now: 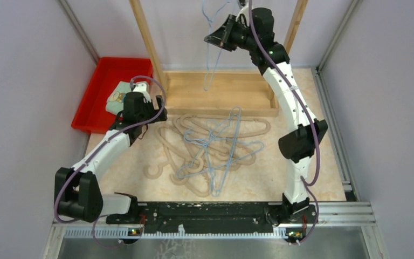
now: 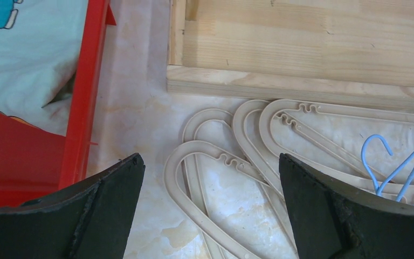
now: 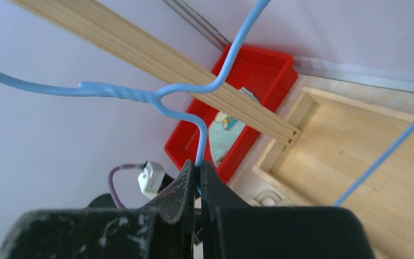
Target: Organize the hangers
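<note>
A tangle of beige hangers (image 1: 194, 135) and light-blue wire hangers (image 1: 221, 151) lies on the table in front of the wooden rack base (image 1: 221, 94). My right gripper (image 1: 215, 39) is raised high near the rack top, shut on a light-blue wire hanger (image 1: 210, 59) that hangs down over the base. In the right wrist view the jaws (image 3: 198, 168) pinch its wire (image 3: 156, 97) just below the twisted neck. My left gripper (image 1: 159, 105) is open and empty, low over the left ends of the beige hangers (image 2: 215, 162).
A red bin (image 1: 113, 89) holding a pale printed cloth (image 1: 118, 96) stands at the back left, close to my left gripper. The rack's two wooden uprights (image 1: 145, 38) rise from the base. Metal rails (image 1: 334, 135) border the right side.
</note>
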### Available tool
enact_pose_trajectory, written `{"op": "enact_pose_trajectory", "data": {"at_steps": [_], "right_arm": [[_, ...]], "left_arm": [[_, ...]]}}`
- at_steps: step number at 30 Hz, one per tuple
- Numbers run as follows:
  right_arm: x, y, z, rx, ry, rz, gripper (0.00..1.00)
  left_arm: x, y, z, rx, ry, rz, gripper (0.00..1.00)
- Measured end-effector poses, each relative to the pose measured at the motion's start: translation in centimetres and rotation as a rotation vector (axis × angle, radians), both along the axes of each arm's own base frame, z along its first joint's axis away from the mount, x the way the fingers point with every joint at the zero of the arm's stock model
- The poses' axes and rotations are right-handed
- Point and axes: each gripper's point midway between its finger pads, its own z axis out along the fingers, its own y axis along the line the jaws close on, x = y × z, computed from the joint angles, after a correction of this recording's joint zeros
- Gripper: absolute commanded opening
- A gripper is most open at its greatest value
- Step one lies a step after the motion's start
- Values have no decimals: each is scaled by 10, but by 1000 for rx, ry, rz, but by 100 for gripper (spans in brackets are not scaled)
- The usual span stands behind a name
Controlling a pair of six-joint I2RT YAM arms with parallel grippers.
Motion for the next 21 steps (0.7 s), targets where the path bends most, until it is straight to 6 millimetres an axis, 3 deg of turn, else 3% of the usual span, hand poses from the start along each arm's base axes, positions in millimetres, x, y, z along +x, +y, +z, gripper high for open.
{"op": "enact_pose_trajectory", "data": {"at_steps": [5,7,14,21], "right_arm": [[26,-15,-15,89,43,-24,0],[28,-19,-12,111,48,-22,0],[21,-14,-2,133,10,31,0],[-16,-13,-22,65,14,82,0]], "left_arm": [[0,4,3,18,-12,8,100],[0,5,3,23,-12,11,100],[1,6,2,28,-11,15,100],[5,5,-6,29,1,17,100]]}}
